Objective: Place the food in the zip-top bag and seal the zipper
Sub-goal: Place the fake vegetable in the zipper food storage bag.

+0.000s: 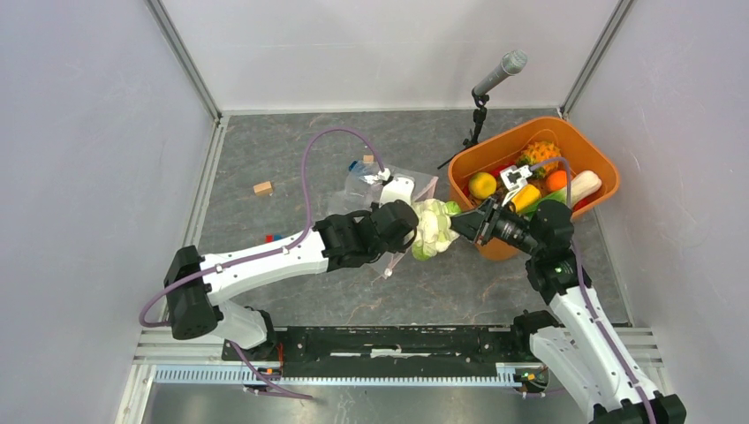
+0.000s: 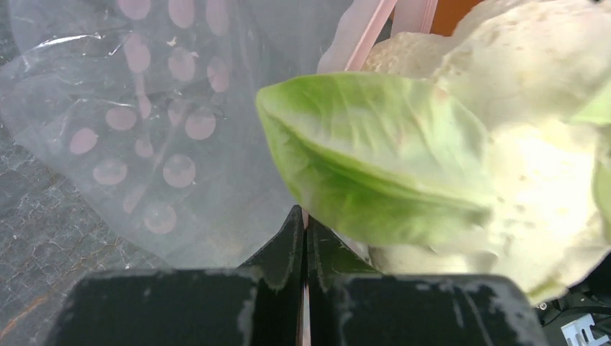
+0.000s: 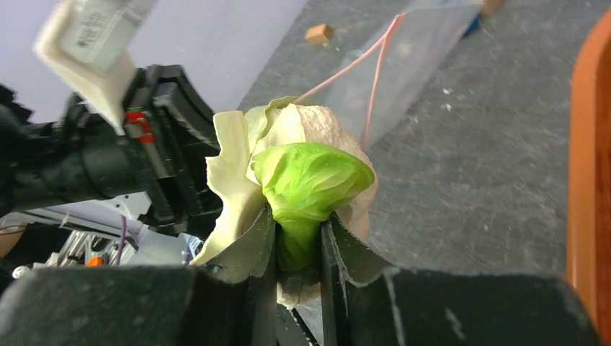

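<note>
My right gripper (image 1: 457,226) (image 3: 299,232) is shut on the green leaf of a white toy cauliflower (image 1: 431,230) (image 3: 306,169) and holds it above the table, right at the mouth of the zip-top bag (image 1: 375,187) (image 2: 144,130) (image 3: 407,61). The left gripper (image 1: 404,231) (image 2: 305,216) is shut on the bag's edge, and a sliver of the pink zipper (image 2: 367,32) (image 3: 375,79) shows between its fingers. In the left wrist view the cauliflower (image 2: 403,158) fills the right side, close to the fingertips. More food (image 1: 530,177) lies in the orange basket.
The orange basket (image 1: 593,146) (image 3: 591,158) stands at the right, just behind my right wrist. A microphone on a stand (image 1: 496,75) rises at the back. Small wooden blocks (image 1: 262,187) (image 3: 318,32) and blue and red bricks (image 1: 274,238) lie left of the bag.
</note>
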`<state>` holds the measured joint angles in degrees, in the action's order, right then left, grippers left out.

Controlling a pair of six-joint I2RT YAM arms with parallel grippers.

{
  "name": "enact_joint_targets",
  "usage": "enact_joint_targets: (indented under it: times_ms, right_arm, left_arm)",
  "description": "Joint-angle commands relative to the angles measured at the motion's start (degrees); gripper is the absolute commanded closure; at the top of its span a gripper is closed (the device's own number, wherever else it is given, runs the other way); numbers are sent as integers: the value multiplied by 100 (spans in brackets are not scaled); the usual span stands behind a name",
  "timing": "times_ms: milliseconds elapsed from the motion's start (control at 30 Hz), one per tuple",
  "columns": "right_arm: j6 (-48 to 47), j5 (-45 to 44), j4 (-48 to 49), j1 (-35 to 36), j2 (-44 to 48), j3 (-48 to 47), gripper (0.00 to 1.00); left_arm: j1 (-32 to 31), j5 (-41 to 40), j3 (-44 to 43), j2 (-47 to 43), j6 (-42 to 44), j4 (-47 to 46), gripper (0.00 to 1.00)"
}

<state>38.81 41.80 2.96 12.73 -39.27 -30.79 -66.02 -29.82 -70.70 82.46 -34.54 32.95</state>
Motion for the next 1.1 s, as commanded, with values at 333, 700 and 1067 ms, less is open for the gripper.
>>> enact_joint_targets:
  times_ms: [333, 700, 1067]
  right_arm:
    - [-1012, -1387, -783, 283, -504, 22, 85]
    - [-967, -439, -9, 394, -429, 214, 86]
    - [-1065, -1261, -662, 387, 165, -257, 87]
  left_arm:
    - [-8, -192, -81, -162, -275, -98, 98]
    - [-5, -402, 21, -183, -349, -75, 98]
    - [1, -601, 317, -328, -559, 97, 98]
